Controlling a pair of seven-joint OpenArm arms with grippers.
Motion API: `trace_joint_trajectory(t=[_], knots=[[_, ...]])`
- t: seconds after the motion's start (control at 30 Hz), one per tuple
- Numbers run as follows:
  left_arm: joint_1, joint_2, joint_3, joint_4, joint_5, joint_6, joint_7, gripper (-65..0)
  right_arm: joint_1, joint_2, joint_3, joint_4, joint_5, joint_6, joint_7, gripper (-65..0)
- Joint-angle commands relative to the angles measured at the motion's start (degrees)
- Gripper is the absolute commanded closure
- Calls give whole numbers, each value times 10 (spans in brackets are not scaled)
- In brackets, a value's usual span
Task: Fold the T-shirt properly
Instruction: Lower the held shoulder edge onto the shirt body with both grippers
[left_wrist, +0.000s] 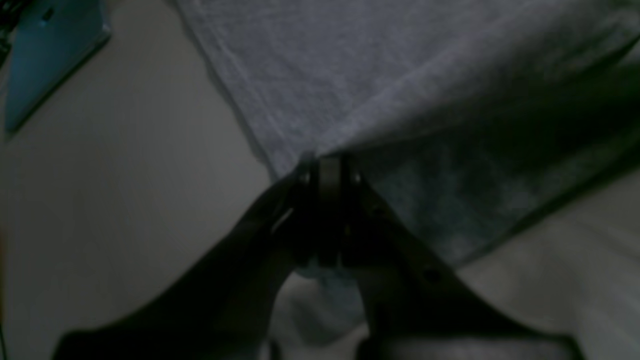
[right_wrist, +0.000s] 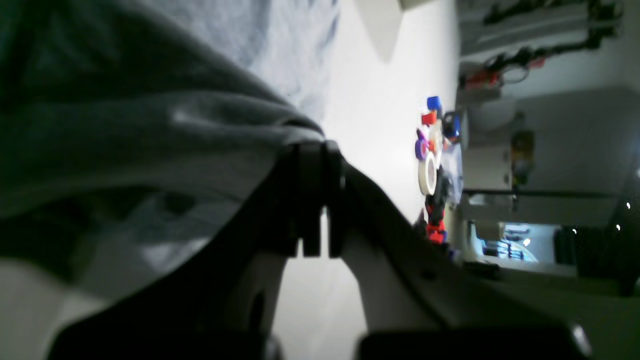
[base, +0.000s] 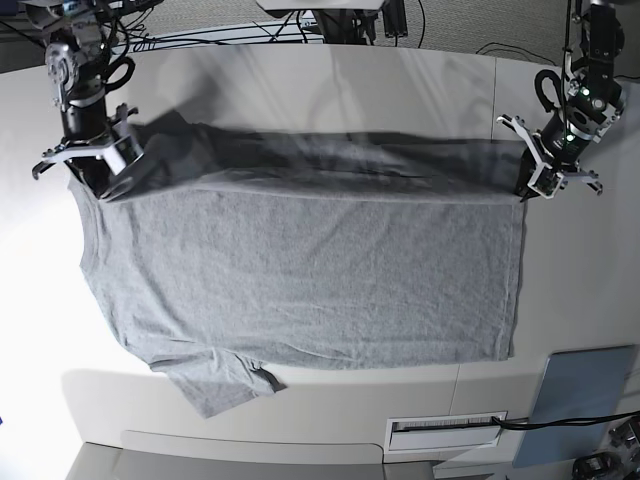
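Observation:
The heather-grey T-shirt (base: 300, 280) lies spread wide on the white table (base: 580, 290), plain side up, with no lettering visible. One sleeve (base: 215, 380) sticks out at the front left. Its far edge is lifted off the table and blurred. My right gripper (base: 112, 172) is shut on the far left corner, and the right wrist view shows its jaws (right_wrist: 315, 150) pinching a bunched fold of the shirt (right_wrist: 125, 140). My left gripper (base: 530, 182) is shut on the far right corner, and the left wrist view shows it (left_wrist: 327, 167) clamping the shirt's hem (left_wrist: 350, 75).
A blue-grey pad (base: 585, 390) lies at the table's front right and also shows in the left wrist view (left_wrist: 45, 55). A white slotted panel (base: 445, 432) sits at the front edge. Small colourful parts and a tape roll (right_wrist: 431, 165) lie near the table edge. Cables (base: 250, 35) run along the back.

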Motion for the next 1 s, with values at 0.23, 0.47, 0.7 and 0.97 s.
trace_joint_trajectory(t=[0.23, 0.47, 0.7, 0.97], knots=[[-53, 33, -5, -25, -5, -24, -12, 0, 65, 8, 5, -78, 41, 4, 36, 0], [-88, 60, -5, -49, -3, -37, -12, 0, 104, 9, 5, -126, 64, 11, 49, 0], [-150, 77, 4, -109, -3, -37, -11, 0, 110, 8, 5, -127, 70, 23, 59, 0], [-176, 76, 10, -134, 1, -36, -9, 0, 110, 8, 5, -127, 70, 23, 60, 0]])
